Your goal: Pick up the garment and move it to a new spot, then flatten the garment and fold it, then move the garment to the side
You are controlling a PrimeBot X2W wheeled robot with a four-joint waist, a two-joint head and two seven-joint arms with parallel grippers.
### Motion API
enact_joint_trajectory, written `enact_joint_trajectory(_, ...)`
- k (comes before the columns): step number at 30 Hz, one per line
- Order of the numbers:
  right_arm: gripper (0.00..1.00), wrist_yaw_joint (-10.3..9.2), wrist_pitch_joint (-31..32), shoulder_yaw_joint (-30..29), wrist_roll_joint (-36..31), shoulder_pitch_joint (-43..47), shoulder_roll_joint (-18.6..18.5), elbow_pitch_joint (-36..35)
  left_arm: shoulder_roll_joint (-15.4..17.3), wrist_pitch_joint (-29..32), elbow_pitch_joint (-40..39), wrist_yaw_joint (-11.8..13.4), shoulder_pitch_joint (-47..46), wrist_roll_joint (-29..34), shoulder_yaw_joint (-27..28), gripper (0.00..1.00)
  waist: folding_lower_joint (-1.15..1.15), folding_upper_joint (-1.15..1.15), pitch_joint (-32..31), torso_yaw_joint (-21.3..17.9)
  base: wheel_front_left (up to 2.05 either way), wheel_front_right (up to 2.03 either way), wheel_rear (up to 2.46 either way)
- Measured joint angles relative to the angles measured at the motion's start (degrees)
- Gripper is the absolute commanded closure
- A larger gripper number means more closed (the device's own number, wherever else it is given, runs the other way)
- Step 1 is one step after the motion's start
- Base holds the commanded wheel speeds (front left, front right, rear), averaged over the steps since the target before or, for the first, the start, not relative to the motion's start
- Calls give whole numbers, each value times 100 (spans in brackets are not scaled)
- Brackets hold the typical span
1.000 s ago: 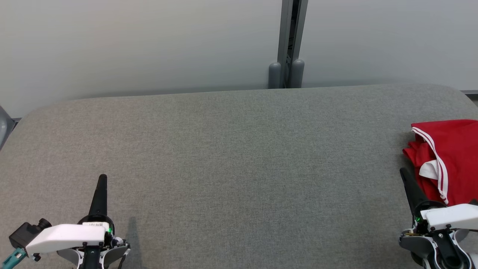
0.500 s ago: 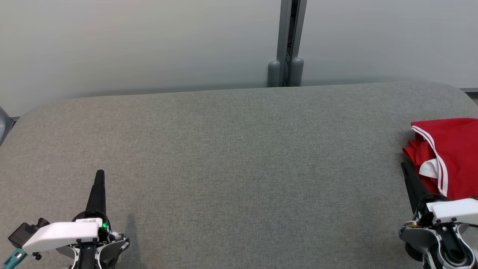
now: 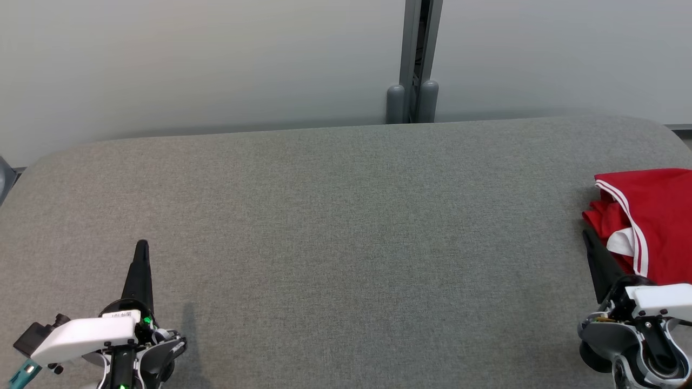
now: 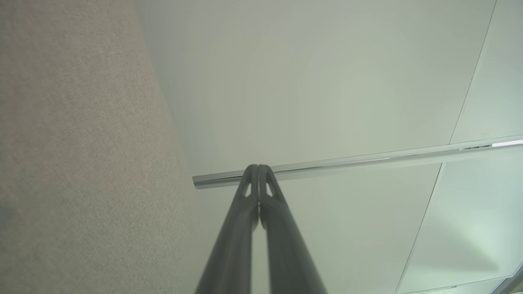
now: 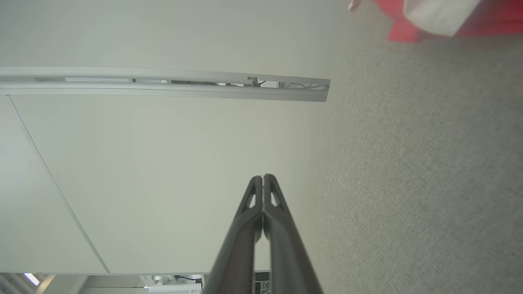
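Red garment [image 3: 664, 216] lies far right | left gripper [image 3: 141, 245] clenched, empty | right gripper [image 3: 586, 234] clenched, empty, near garment

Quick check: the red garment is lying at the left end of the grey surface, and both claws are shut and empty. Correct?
No. The head view shows the red garment at the right end of the grey surface, close to the right claw. The rest holds: the left claw and right claw are shut and empty.
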Motion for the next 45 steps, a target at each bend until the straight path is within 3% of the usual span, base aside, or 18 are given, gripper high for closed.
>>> enact_joint_trajectory(9,100,0,25,-18,280,-87,-4,94,-36,51,35,-51,-30,-253,64,100,0,0,19,-9,0,0,0)
enact_joint_trajectory(45,100,0,32,-14,302,-93,-4,99,-40,51,37,-51,-31,-256,67,100,0,0,19,-9,0,0,0)
